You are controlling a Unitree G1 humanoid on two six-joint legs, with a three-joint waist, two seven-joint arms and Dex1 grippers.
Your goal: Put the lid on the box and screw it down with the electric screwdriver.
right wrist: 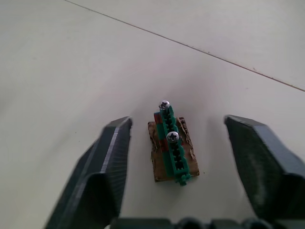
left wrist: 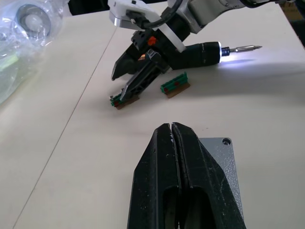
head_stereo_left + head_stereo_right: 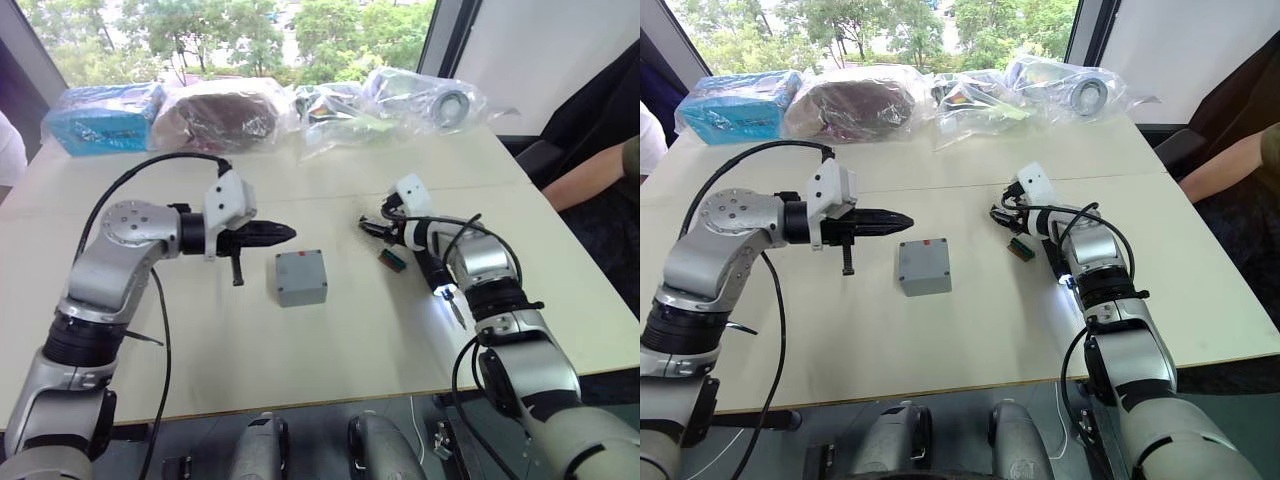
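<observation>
The right gripper (image 1: 174, 143) stands wide open astride a green-and-brown block (image 1: 172, 145) carrying two screws, touching nothing. The left gripper (image 2: 171, 131) is pressed shut and empty, hovering just beside the box (image 3: 300, 277), whose lid (image 3: 923, 258) sits on it on the table (image 3: 300, 370). The electric screwdriver (image 2: 209, 51), its tip lit, lies beside the right gripper.

Looked like an office or lab room set up for robot trials: pale tables (image 3: 330, 340) pushed together by a big window (image 3: 230, 30) with trees outside, bagged parts (image 3: 420, 100) (clear plastic) and a blue box (image 3: 105, 115) lined along the far edge, a seated person's arm (image 3: 590, 175) at the side.
</observation>
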